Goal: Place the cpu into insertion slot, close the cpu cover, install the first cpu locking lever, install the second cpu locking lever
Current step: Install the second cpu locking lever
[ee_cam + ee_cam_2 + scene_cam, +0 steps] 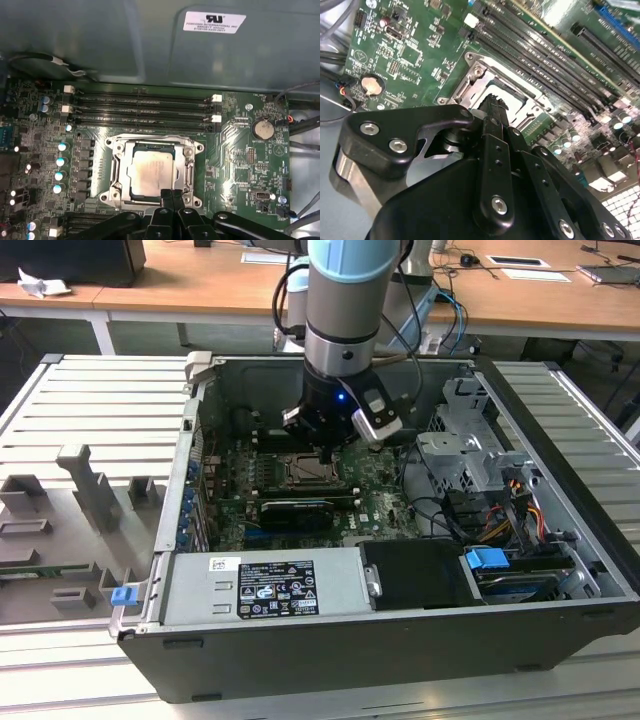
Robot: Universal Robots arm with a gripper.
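The cpu [150,172], a pale silvery-beige square, lies flat in the insertion slot [304,472] on the green motherboard. Its pins are hidden under the chip. The cpu cover [118,170], a silver frame plate, lies down around the chip's edges. The locking levers lie down along the frame's sides. My gripper [172,193] is shut with nothing between its black fingers. Its tips hover at the socket frame's edge, just beside the chip. In the second wrist view the gripper [493,100] hangs over the socket frame [479,70]. In the exterior view the gripper [326,454] points down over the socket.
Long black memory slots [140,110] run beside the socket, with a coin battery [261,128] and capacitors [60,161] nearby. Inside the open case sit a black graphics card [295,510], the power supply [270,585], a drive cage [470,455] and cables [500,510]. A grey fixture tray [70,530] lies at the exterior view's left.
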